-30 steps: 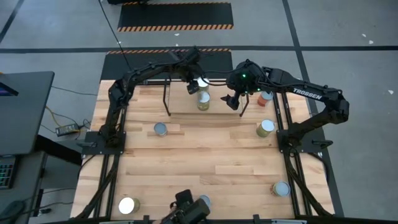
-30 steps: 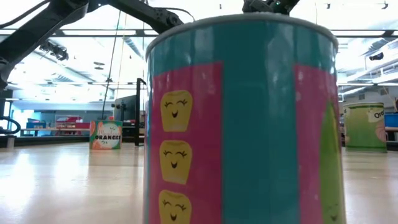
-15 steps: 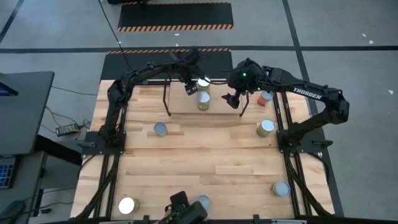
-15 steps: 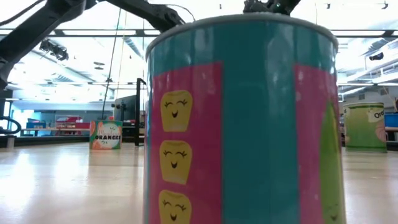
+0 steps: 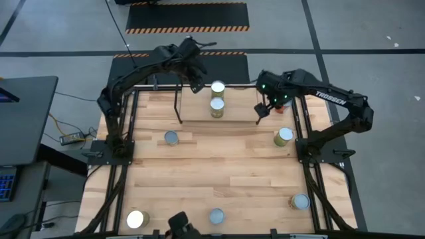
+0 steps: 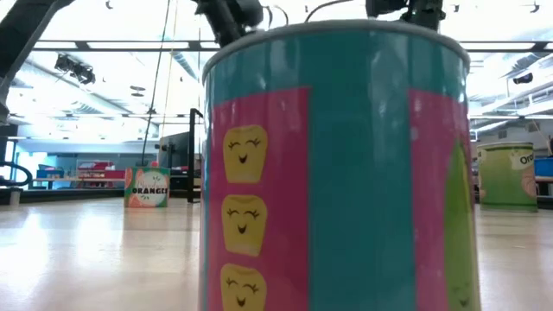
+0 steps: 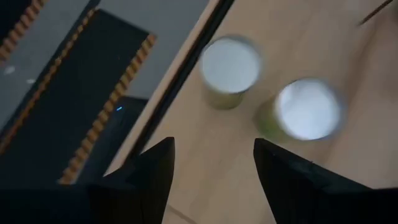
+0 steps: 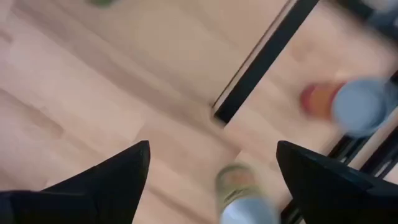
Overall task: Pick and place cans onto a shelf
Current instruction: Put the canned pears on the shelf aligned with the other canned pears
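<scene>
The shelf stands at the table's far middle, with black wire frames at both ends. Two cans stand on it, one at the far side and one nearer. Both show in the left wrist view, the far one and the nearer one. My left gripper is open and empty, just left of the far can. My right gripper is open and empty above the shelf's right frame. Below it are a yellow-green can and an orange-red can.
Loose cans stand on the table: mid-left, mid-right, near right, near middle, near left and far right. A teal and pink can fills the low view.
My left gripper has drawn back from the far can on the shelf, toward the table's far left; the can stays standing. My right gripper has gone from beside the shelved cans toward the table's right edge, over the shelf's right frame.
</scene>
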`<act>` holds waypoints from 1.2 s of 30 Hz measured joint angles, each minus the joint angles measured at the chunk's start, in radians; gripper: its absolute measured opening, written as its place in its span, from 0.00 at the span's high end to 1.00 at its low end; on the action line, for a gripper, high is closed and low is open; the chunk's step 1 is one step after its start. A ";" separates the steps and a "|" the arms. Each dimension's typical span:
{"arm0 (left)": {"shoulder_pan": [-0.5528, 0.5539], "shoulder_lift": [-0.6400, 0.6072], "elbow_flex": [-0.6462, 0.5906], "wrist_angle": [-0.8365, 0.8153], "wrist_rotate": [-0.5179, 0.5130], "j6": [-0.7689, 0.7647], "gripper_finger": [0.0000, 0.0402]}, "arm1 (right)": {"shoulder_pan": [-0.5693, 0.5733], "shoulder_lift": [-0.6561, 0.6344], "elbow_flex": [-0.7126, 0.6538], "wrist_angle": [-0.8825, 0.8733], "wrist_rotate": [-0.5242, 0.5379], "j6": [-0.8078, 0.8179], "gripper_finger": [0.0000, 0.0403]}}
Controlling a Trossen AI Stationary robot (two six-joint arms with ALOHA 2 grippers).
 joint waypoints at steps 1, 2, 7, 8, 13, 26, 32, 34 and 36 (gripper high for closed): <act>-0.005 -0.014 0.000 0.009 0.027 -0.014 0.44 | 0.013 0.001 -0.012 -0.001 -0.007 0.023 0.14; -0.009 -0.029 0.000 0.021 0.055 -0.026 0.45 | 0.024 0.001 -0.022 -0.002 -0.008 0.039 0.15; -0.036 -0.093 0.000 0.077 0.127 -0.074 0.49 | 0.049 0.001 -0.079 0.047 -0.003 0.066 0.28; -0.042 -0.107 0.000 0.085 0.134 -0.081 0.51 | 0.049 0.001 -0.094 0.065 -0.003 0.066 0.31; -0.087 -0.163 0.000 0.098 0.136 -0.131 0.58 | 0.048 0.001 -0.184 0.157 -0.032 0.060 0.49; -0.299 -0.250 0.001 0.067 0.115 -0.204 0.71 | -0.039 0.001 -0.265 0.316 0.014 -0.135 0.68; -0.389 -0.292 0.001 0.015 0.109 -0.197 0.72 | -0.024 0.001 -0.265 0.354 -0.060 -0.174 0.68; -0.423 -0.305 0.001 -0.017 0.083 -0.196 0.72 | 0.010 0.001 -0.265 0.347 -0.077 -0.165 0.68; -0.460 -0.320 0.002 -0.052 0.047 -0.197 0.72 | 0.057 0.000 -0.265 0.344 -0.091 -0.138 0.68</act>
